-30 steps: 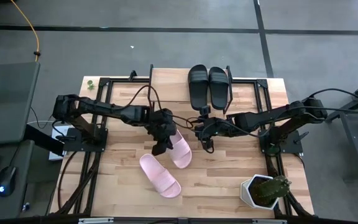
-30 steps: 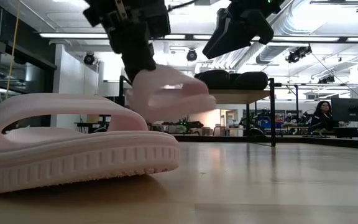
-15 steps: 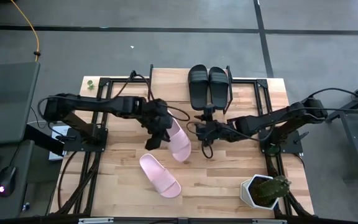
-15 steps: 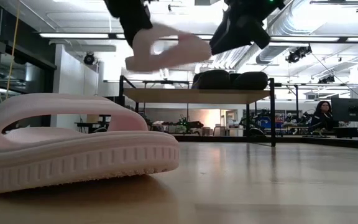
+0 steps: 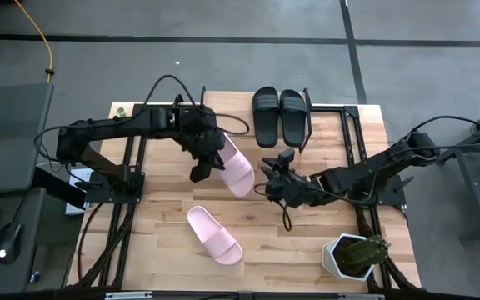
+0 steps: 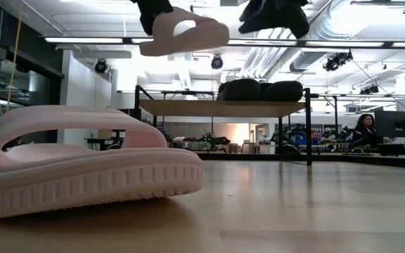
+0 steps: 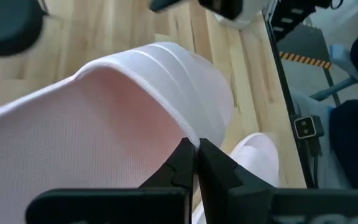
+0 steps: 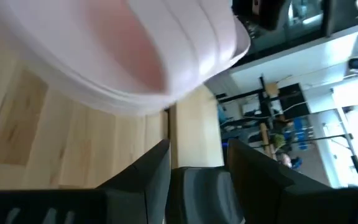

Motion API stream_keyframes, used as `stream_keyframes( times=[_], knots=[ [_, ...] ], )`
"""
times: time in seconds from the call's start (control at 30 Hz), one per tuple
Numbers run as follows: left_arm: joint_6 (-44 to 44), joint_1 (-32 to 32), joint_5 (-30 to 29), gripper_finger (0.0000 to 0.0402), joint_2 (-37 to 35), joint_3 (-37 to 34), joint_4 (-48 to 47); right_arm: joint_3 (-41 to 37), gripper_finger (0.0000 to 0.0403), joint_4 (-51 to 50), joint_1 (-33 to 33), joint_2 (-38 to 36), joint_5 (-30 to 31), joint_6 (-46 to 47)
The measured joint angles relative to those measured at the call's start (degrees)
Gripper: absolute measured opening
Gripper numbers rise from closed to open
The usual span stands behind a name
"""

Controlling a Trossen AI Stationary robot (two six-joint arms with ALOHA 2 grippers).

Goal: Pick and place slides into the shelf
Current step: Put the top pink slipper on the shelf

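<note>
One pink slide (image 5: pixel 234 169) is held aloft at frame centre, clamped in the left gripper (image 5: pixel 203 163). The right gripper (image 5: pixel 273 188), jaws parted and apparently empty, is positioned just right of it. The second pink slide (image 5: pixel 214 235) lies lower centre on the table (image 5: pixel 302 250). The black slides (image 5: pixel 280 115) rest on the shelf (image 5: pixel 223 104), upper centre.

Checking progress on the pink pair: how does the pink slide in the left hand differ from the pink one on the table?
The held pink slide hangs in the air, gripped by the shut left hand; the other pink slide lies flat on the tabletop, ungripped. The held one is nearer the shelf; the other lies toward the table's front. Both look alike in colour and shape.
</note>
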Motion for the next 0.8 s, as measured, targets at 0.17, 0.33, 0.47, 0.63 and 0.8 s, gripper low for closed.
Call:
stream_keyframes(
  times=[0.17, 0.33, 0.47, 0.63, 0.8],
  knots=[
    [0.4, 3.0, 2.6, 0.0000, 0.0, 5.0, -2.7, 0.0, 0.0152, 2.6, 2.0, 0.0, 1.0, -3.3],
    [0.4, 4.4, 4.5, 0.0000, 0.0, 9.6, -5.0, 0.0, 0.0152, 3.2, 3.1, 0.0, 2.3, -6.5],
    [0.4, 4.4, 4.4, 0.0000, 0.0, 11.3, -6.6, 0.0, 0.0156, 3.7, 4.1, 0.0, 3.7, -10.3],
    [0.2, 4.3, 4.3, 0.0000, 0.1, 11.6, -7.3, 0.0, 0.0188, 6.7, 5.3, 0.0, 3.4, -15.2],
    [-0.2, 4.3, 4.2, 0.0000, 0.1, 11.6, -7.5, 0.0, 0.0237, 10.5, 6.0, 0.0, 3.3, -18.5]
  ],
)
